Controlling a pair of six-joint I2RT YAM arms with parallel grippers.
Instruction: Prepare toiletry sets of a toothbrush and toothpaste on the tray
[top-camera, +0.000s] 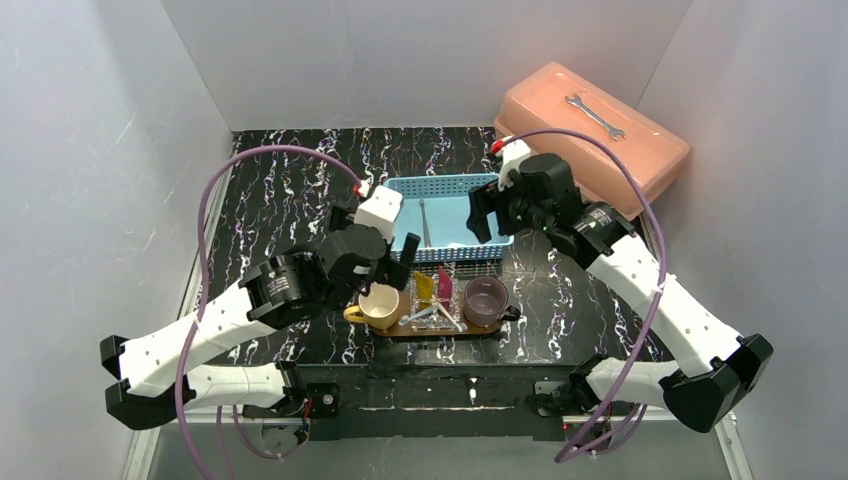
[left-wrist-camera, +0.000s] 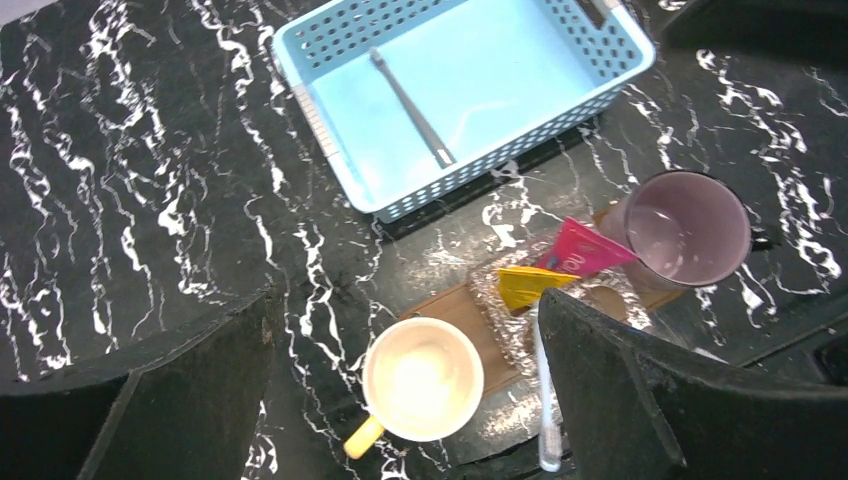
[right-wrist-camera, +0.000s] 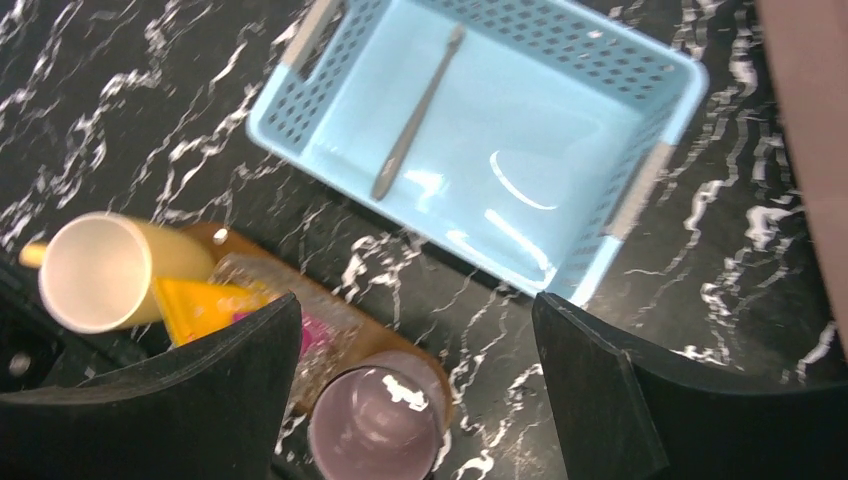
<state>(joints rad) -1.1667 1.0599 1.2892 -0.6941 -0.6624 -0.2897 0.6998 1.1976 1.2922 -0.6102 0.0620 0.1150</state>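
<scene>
Yellow tube (left-wrist-camera: 525, 285), pink tube (left-wrist-camera: 580, 250), white toothbrush (left-wrist-camera: 545, 400) on tray (left-wrist-camera: 455, 303). Grey toothbrush (left-wrist-camera: 412, 95) not yet out of basket (left-wrist-camera: 500, 160). Left jaws, right jaws wide open, empty.

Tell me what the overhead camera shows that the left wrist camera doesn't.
Only overhead: both arms whole, the pink box with a wrench on top. Only left wrist: the left gripper from inside, fingers spread wide. Both: the blue basket holding one toothbrush, the yellow cup, the purple cup, two toothpaste tubes in a clear container on the tray.
</scene>
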